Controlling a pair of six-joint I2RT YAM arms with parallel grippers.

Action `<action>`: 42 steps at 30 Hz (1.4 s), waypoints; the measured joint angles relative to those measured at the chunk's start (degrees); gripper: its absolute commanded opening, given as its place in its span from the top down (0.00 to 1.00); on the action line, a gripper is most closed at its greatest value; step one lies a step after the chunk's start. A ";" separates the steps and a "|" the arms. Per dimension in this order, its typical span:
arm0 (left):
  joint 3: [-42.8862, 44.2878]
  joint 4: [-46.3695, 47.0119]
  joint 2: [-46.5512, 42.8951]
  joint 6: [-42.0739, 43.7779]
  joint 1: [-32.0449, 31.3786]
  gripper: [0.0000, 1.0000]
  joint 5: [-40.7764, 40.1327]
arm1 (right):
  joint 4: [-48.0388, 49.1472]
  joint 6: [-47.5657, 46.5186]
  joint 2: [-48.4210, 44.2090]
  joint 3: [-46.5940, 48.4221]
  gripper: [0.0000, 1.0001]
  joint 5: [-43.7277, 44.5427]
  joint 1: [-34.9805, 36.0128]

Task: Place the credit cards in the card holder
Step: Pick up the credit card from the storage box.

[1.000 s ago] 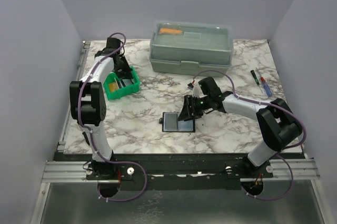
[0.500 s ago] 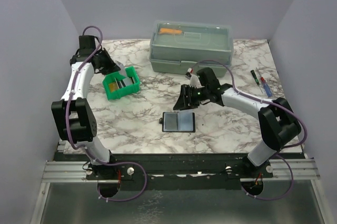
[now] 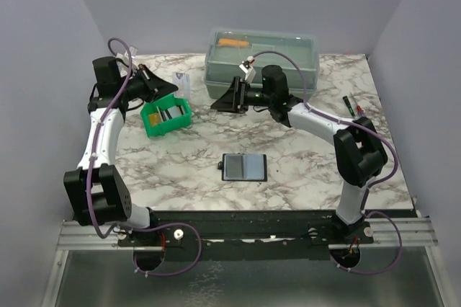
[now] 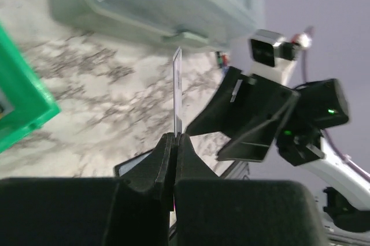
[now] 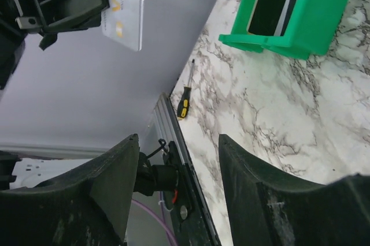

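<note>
My left pincer [image 4: 174, 138] is clamped on one credit card [image 4: 177, 90], held edge-up in the air by the far right side of the green bin [image 3: 167, 127]. My right pincer [image 3: 218, 102] faces it, jaws apart and holding nothing. More cards [image 5: 272, 4] stand in the bin. The card holder [image 3: 245, 167] lies open on the desk [image 3: 310, 170], near the middle.

"VIP" reads on the dark card [image 5: 272, 3] in the green bin [image 5: 324, 23]; orange print on the pale card [image 5: 122, 9] is blurred
</note>
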 measured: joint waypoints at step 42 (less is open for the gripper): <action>-15.98 41.03 -7.91 -29.09 -6.75 1.00 17.27 | 18.84 8.44 -4.46 -4.37 0.58 -7.89 0.42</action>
